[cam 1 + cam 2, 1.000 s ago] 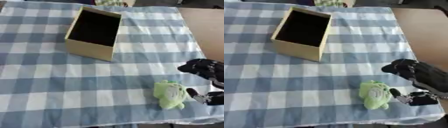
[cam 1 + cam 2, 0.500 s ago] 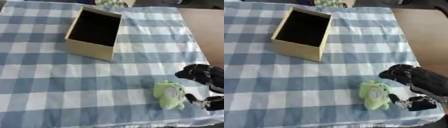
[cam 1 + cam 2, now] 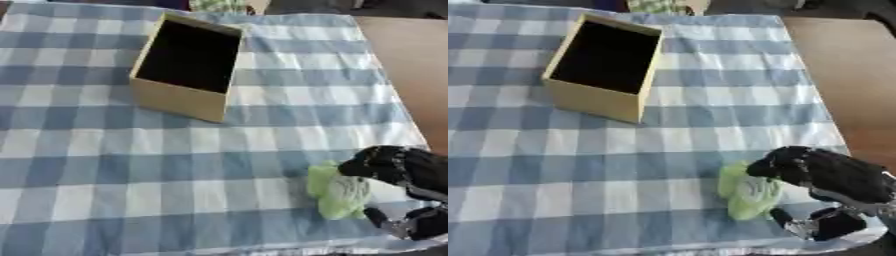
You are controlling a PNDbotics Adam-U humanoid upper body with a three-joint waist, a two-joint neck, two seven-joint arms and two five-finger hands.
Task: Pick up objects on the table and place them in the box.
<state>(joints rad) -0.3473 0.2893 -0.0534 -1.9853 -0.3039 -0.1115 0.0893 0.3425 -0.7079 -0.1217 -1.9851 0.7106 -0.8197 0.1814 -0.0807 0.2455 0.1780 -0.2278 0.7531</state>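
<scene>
The robot's right hand [image 3: 820,175] comes in from the lower right corner, its dark fingers [image 3: 776,165] curled over the far right side of a small pale green soft toy [image 3: 745,192] and its thumb [image 3: 785,218] low beside the toy's near end. The hand appears to be closing round the toy, though whether it already pinches it cannot be told. The toy lies on the blue-and-white checked tabletop [image 3: 105,170], just to the hand's left, its long axis running roughly near to far. The open tan cardboard box [image 3: 188,67] stands well apart, far and left. The left hand shows in neither view, so the right is plainly nearer.
</scene>
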